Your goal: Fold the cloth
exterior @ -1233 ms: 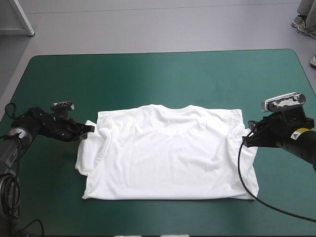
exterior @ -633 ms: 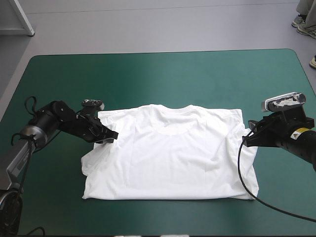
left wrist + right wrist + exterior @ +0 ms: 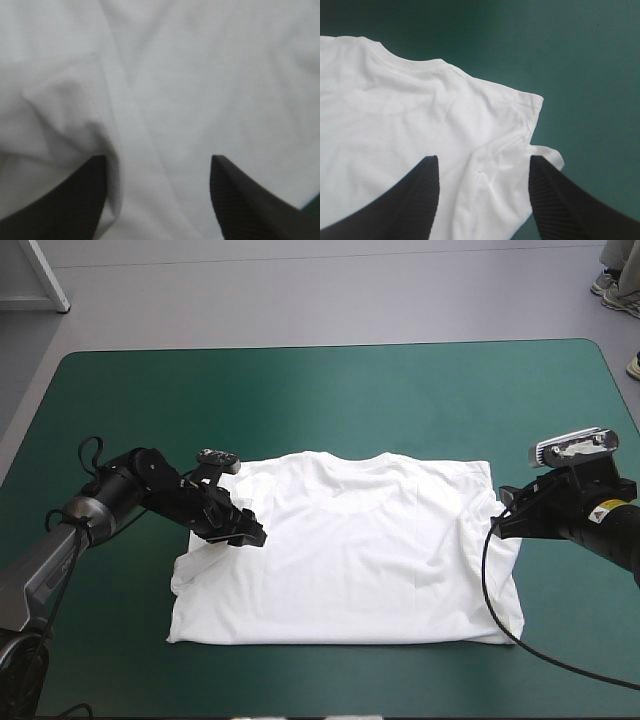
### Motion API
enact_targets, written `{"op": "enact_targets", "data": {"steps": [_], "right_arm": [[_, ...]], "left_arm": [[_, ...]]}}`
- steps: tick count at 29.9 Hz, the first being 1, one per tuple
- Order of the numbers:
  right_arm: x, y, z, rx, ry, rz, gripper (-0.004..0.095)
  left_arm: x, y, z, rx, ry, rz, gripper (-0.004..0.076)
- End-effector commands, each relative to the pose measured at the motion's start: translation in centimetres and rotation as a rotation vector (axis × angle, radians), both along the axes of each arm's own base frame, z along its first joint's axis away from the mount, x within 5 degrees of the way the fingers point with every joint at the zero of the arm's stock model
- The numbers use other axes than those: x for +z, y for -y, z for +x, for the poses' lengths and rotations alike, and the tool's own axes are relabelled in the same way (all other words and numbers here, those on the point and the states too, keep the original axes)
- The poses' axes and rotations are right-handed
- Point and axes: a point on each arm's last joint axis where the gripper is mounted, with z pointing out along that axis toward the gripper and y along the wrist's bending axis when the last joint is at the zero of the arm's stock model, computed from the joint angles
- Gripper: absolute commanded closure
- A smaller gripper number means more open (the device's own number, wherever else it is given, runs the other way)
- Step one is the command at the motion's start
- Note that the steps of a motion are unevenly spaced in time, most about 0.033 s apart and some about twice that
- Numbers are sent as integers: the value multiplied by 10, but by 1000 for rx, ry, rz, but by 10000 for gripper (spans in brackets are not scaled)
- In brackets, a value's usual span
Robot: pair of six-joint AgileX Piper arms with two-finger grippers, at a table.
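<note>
T-shirt (image 3: 350, 550) lies spread flat on teal-green cover (image 3: 300, 400).

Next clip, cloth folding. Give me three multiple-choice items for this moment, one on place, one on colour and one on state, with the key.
1. Where is the left gripper?
A) over bare cover near the far edge
B) over the left part of the T-shirt
C) beyond the left edge

2. What colour is the T-shirt?
A) brown
B) teal-green
C) white

3. How do the right gripper's jaws stand?
A) open
B) shut on the T-shirt
C) out of view

Key: 1 B, the left wrist view shows white cloth under and ahead of it; 2 C, it is white in every view; 3 A, the jaws stand apart in the right wrist view.
</note>
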Motion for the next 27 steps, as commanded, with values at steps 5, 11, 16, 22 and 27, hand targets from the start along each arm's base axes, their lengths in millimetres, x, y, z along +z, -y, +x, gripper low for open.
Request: {"op": "enact_targets", "data": {"steps": [5, 11, 16, 22, 27], "right_arm": [[14, 7, 1, -76, 80, -31, 395], [8, 7, 11, -84, 40, -29, 395], [-3, 5, 28, -84, -19, -9, 395], [-34, 20, 74, -175, -101, -27, 457], [-79, 45, 112, -207, -267, 51, 467]], "left_arm": [[52, 19, -19, -69, 62, -279, 223], [62, 13, -20, -79, 124, -198, 223], [60, 10, -19, -67, 121, -160, 223], [73, 8, -21, -51, 195, -162, 223], [100, -6, -25, 37, 388, -69, 223]]}}
